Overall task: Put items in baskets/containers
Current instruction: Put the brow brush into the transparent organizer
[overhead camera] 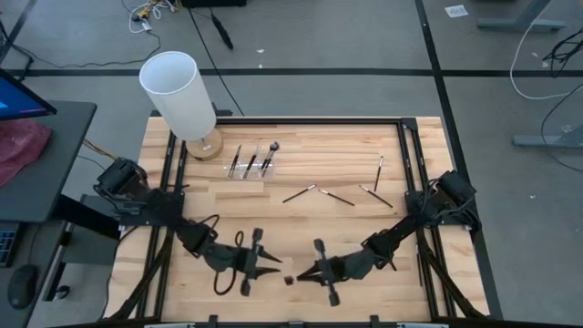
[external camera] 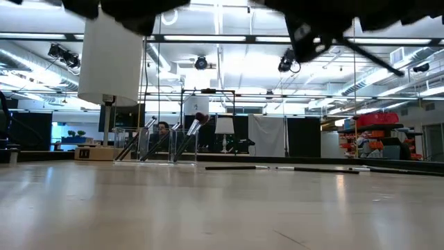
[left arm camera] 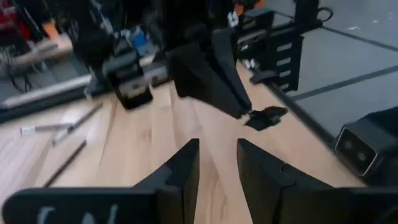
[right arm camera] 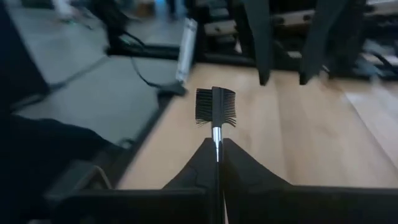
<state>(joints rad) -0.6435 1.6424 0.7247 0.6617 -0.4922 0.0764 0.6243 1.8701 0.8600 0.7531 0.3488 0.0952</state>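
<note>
Between the right gripper's point(right arm camera: 218, 155) fingers sits an unlabelled comb brush point(right arm camera: 215, 109).

Grey floor point(overhead camera: 364, 36) with cables; wooden table point(overhead camera: 346, 232); black desk point(overhead camera: 46, 155); bright ceiling lights point(external camera: 229, 66).

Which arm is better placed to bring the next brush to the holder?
Left, probably: the holder is on its side, and the right gripper is shut on a comb brush, while the left gripper is open and empty, ready to take it.
</note>
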